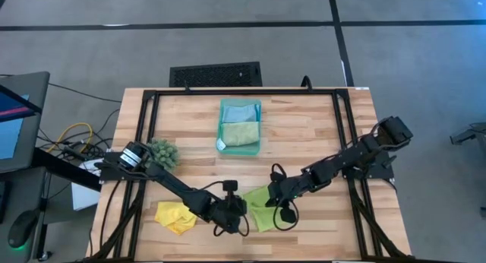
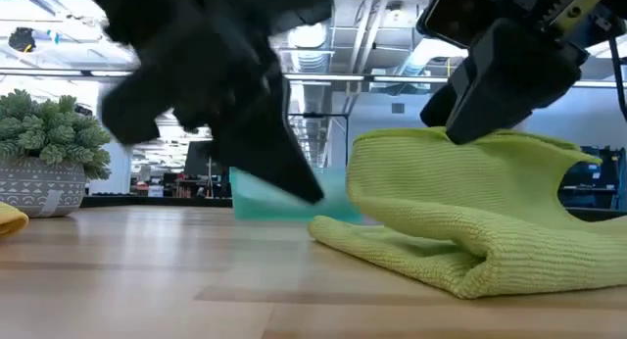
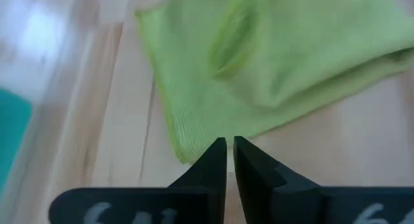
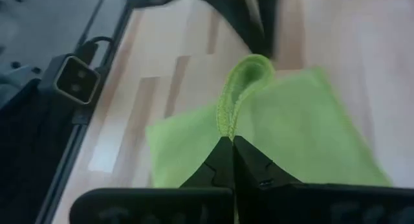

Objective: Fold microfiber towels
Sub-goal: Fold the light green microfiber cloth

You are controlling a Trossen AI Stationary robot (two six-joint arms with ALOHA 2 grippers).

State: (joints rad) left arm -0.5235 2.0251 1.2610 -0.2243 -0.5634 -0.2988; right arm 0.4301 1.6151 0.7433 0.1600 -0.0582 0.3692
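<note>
At the near edge of the pale plank bench [image 1: 319, 134], the right hand [image 4: 231, 141], its fingers closed, pinches a raised ridge of the lime green towel [image 1: 262, 207], lifting it into a soft hump. The left hand [image 3: 228, 144], fingers together and empty, hovers just left of the towel's edge. The ribbed, limp cloth looks light and should drape and slide easily; edges and corners seem the best hold. A crumpled yellow towel [image 1: 175, 217] lies to the left. Farther back, a teal tray [image 1: 225, 145] holds folded sage green [image 1: 240, 132] and light blue [image 1: 241, 111] towels.
</note>
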